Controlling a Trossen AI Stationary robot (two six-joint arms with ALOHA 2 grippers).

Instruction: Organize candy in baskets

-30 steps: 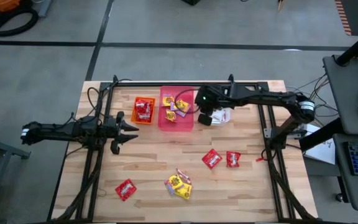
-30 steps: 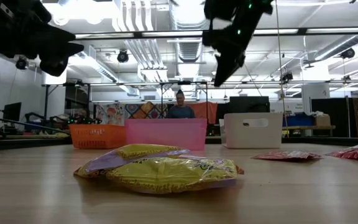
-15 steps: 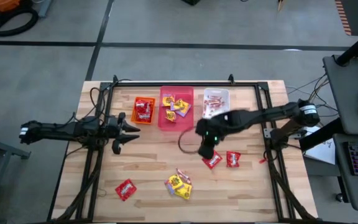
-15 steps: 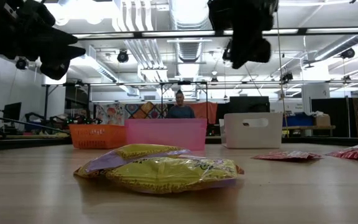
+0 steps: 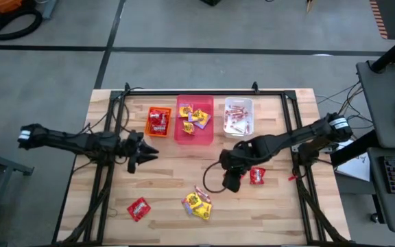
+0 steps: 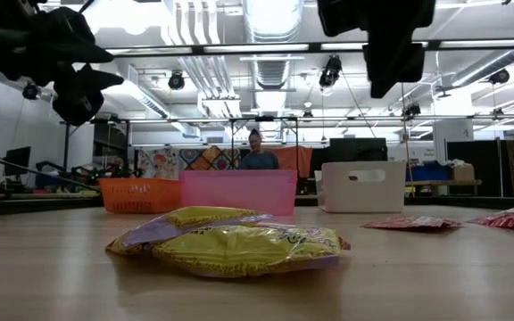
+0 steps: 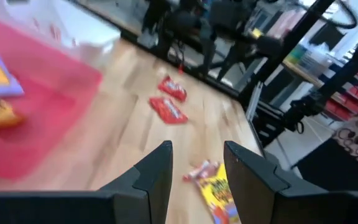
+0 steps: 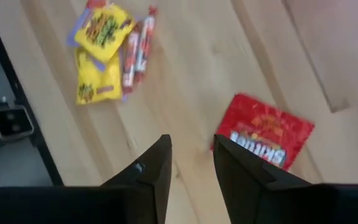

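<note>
Sorting partly done; several sweets still loose on the table.

I am seeing the orange basket (image 5: pixel 159 121) holding red packets, the pink basket (image 5: pixel 182 134) yellow ones, the white basket (image 5: pixel 250 117) thin sticks, all at upper centre. I am holding the right gripper (image 5: pixel 231 180), fingers parted and empty, over a red packet (image 8: pixel 264 132); a yellow pile (image 5: pixel 197 203) and another red packet (image 5: pixel 138 208) are waiting lower down. The left gripper (image 5: pixel 145 152) is turning, fingers spread.

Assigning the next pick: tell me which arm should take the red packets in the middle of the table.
Right. The right gripper hangs open right above the red packet; the left gripper is turning by the orange basket, farther away.
</note>
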